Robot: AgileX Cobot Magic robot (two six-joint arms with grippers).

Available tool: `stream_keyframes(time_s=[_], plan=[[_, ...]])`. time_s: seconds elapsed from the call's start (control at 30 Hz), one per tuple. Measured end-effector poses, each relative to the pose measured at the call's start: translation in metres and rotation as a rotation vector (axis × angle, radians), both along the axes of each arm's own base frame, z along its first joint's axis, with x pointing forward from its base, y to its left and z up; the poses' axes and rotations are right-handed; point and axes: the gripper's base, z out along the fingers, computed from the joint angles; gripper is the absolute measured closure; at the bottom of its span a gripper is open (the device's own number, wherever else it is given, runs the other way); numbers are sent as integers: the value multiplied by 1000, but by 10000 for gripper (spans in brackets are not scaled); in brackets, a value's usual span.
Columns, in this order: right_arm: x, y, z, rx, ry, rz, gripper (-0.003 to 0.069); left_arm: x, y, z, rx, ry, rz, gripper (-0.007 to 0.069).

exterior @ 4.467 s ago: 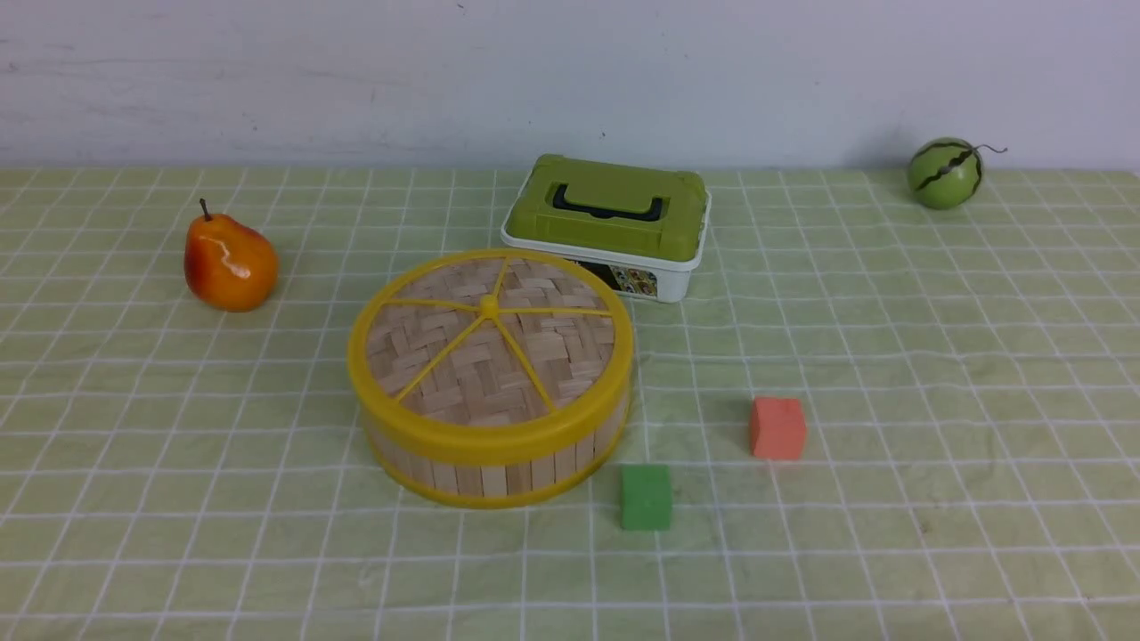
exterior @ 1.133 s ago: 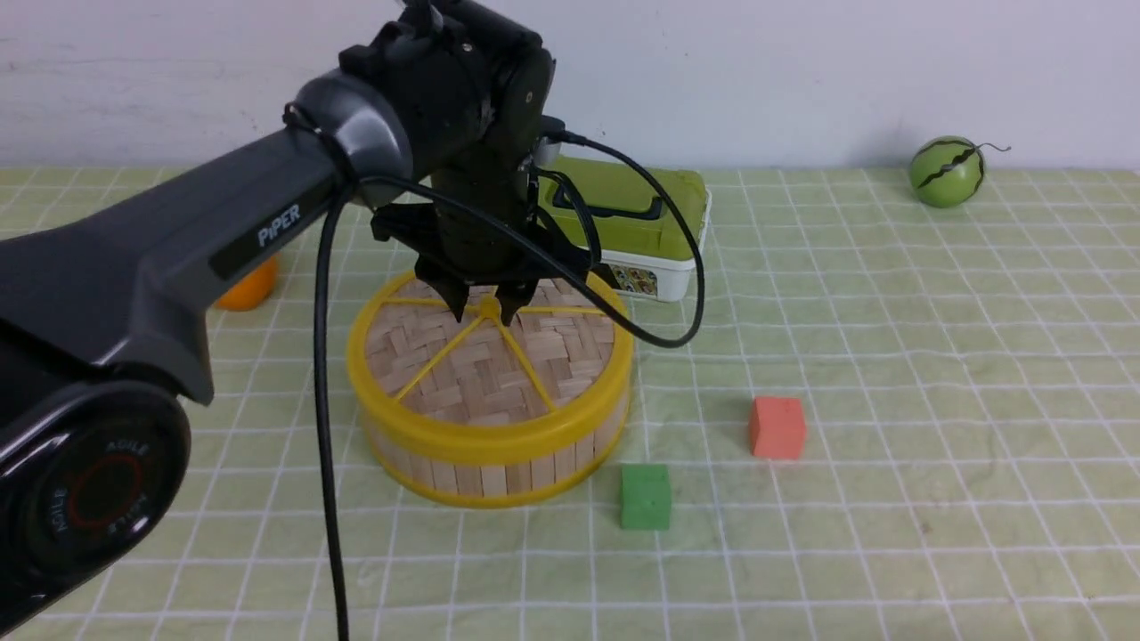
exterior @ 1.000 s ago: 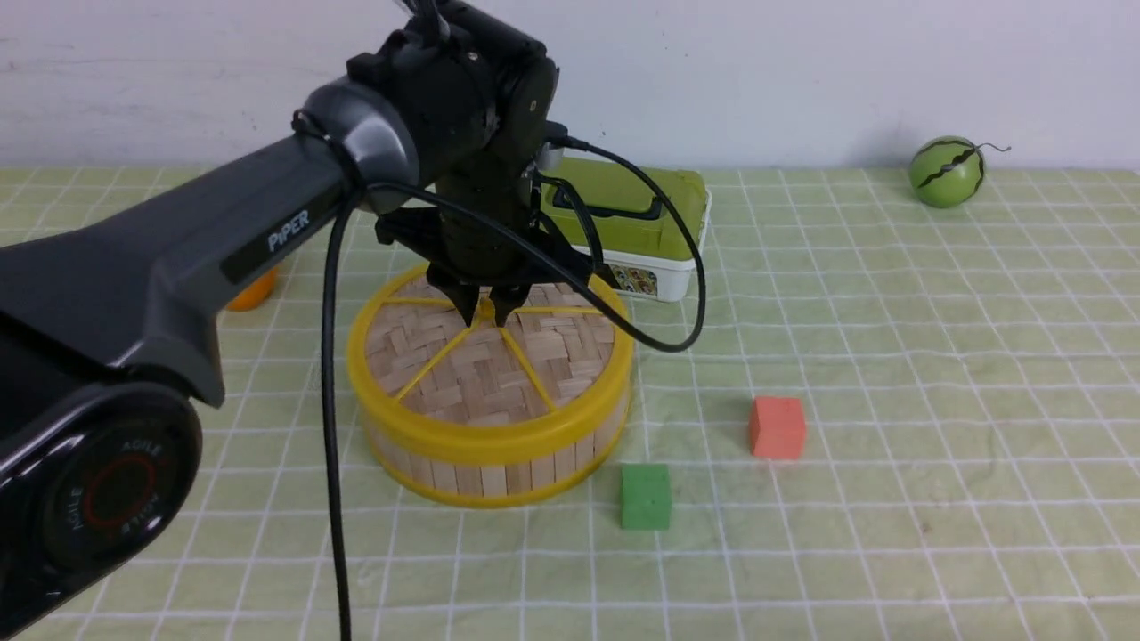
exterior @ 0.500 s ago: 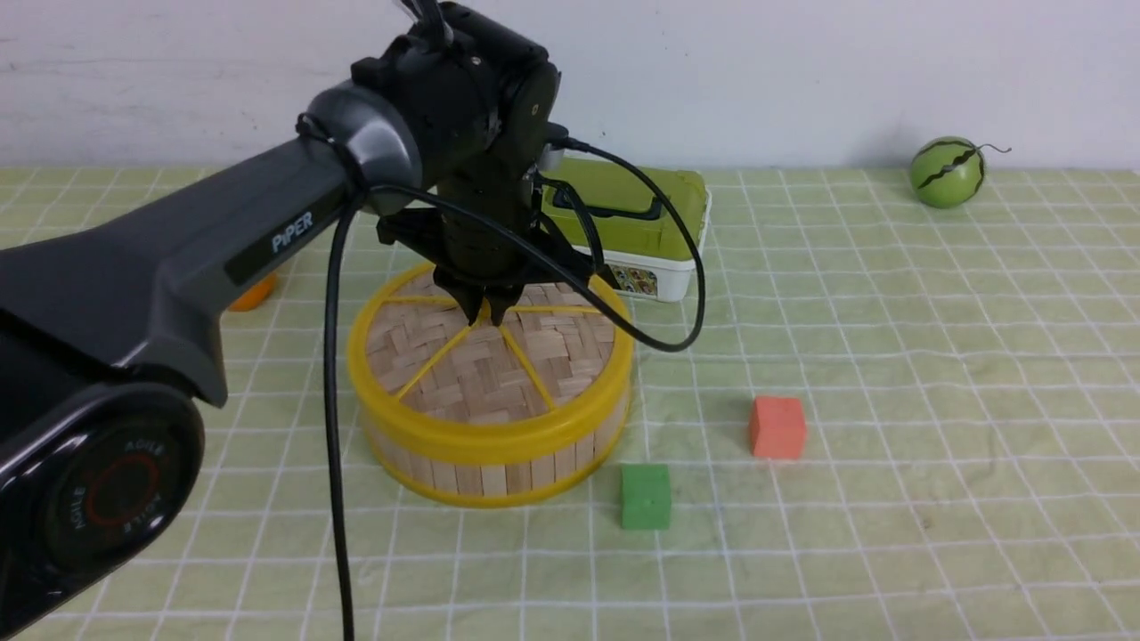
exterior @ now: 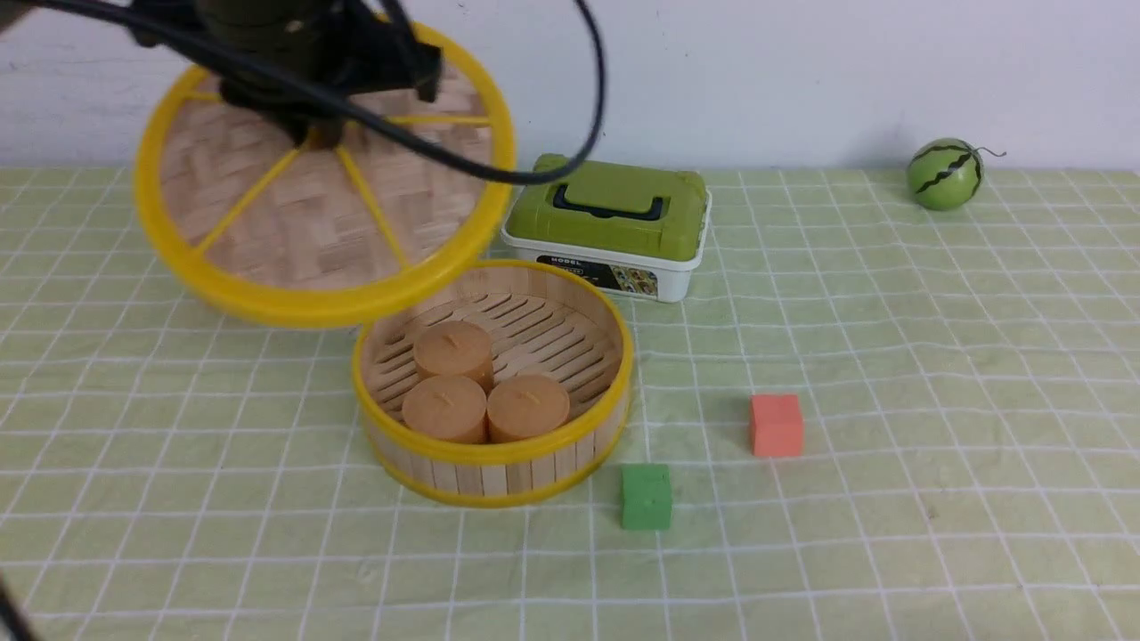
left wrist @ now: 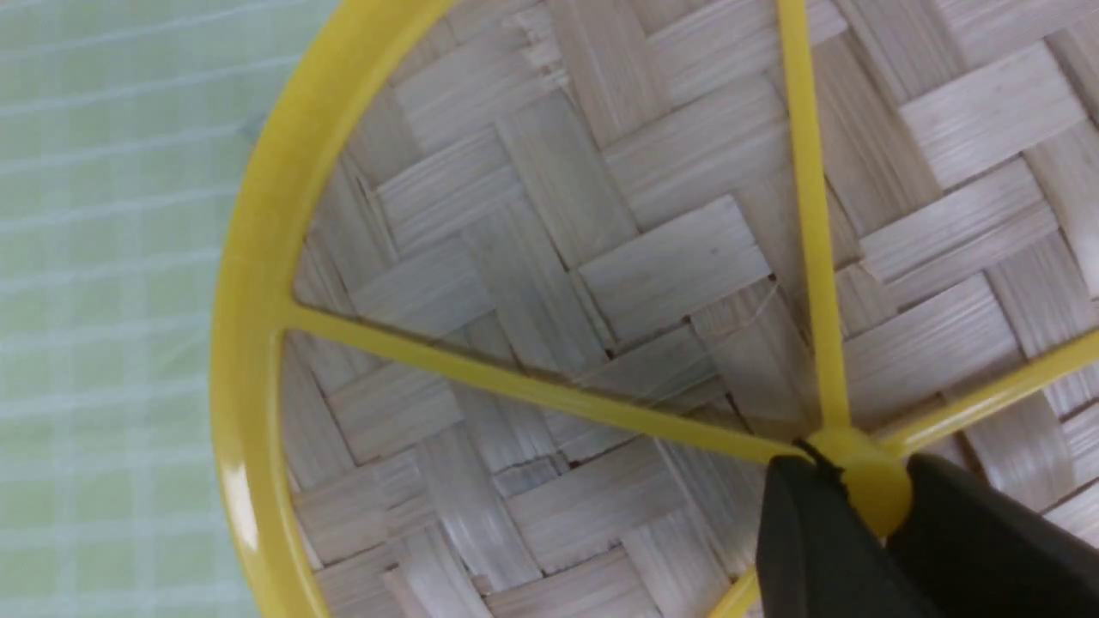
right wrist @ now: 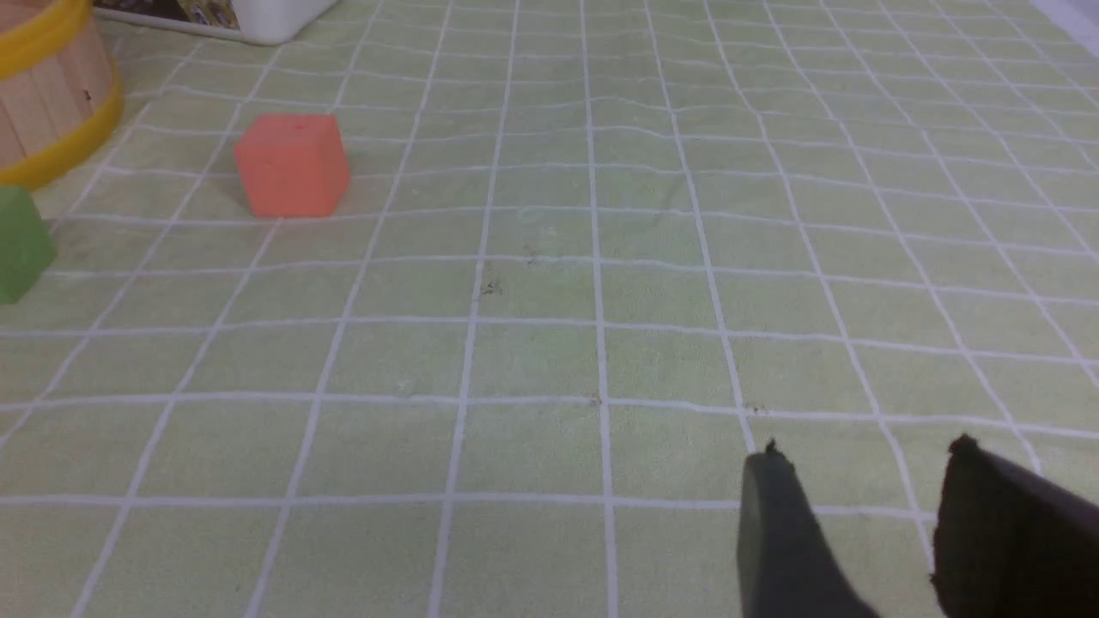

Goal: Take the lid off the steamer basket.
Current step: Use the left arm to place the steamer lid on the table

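Checked table (exterior: 891, 356) with steamer basket (exterior: 499, 472), box (exterior: 614, 214), red cube (exterior: 776, 425), green cube (exterior: 646, 497), watermelon (exterior: 945, 173)

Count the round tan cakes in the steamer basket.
3, clustered in the steamer basket: back cake, front-left cake, front-centre cake. The raised lid covers only a sliver of the back-left rim, so probably none are hidden.

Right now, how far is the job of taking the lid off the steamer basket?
Done: the lid hangs tilted in the air, clear of the steamer basket, which stands open with three round cakes inside. In hand: the left gripper is shut on the lid's centre knob. Left: probably only to set the lid down on the cloth. The right gripper is open and empty.
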Motion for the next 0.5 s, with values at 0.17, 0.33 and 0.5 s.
stream_keyframes(time_s=[0.17, 0.33, 0.5], plan=[[0, 0, 0, 0, 0, 0, 418, -27, 75, -59, -30, 51, 214, 515], [0, 0, 0, 0, 0, 0, 418, -26, 126, -140, -124, 58, 380, 515], [0, 0, 0, 0, 0, 0, 418, -1, 128, -175, -180, 15, 362, 515]])
